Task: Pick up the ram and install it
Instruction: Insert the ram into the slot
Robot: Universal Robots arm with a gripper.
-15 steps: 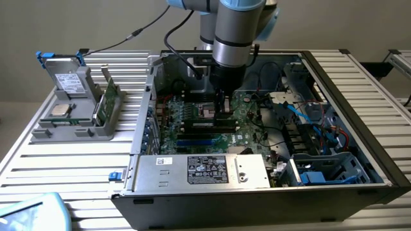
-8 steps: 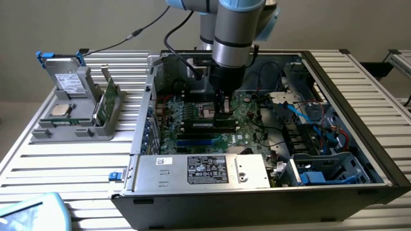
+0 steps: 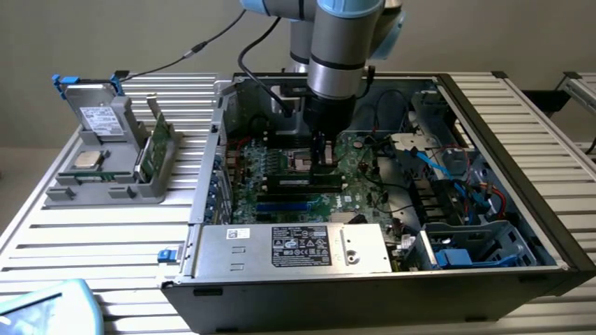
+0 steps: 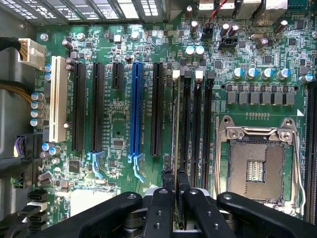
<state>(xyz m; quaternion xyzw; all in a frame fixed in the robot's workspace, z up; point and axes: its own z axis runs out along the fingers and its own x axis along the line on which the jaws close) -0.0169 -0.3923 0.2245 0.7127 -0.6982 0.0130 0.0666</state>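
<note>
Green ram (image 4: 174,124) stands edge-on, pinched between your end effector's (image 4: 175,174) pressed-together fingers (image 4: 167,182) at the black memory slots (image 4: 197,129), hemmed by the blue expansion slot (image 4: 135,109) on one side and the open processor socket (image 4: 257,166) on the other.

Dim, even light (soft shadows, slight glare)

You're in a robotics test lab: a ribbed aluminium bench (image 3: 112,237) carries an open black metal computer case (image 3: 373,300) laid on its side and a grey plastic parts holder (image 3: 102,188), beneath a silver-blue robot arm (image 3: 340,42)
</note>
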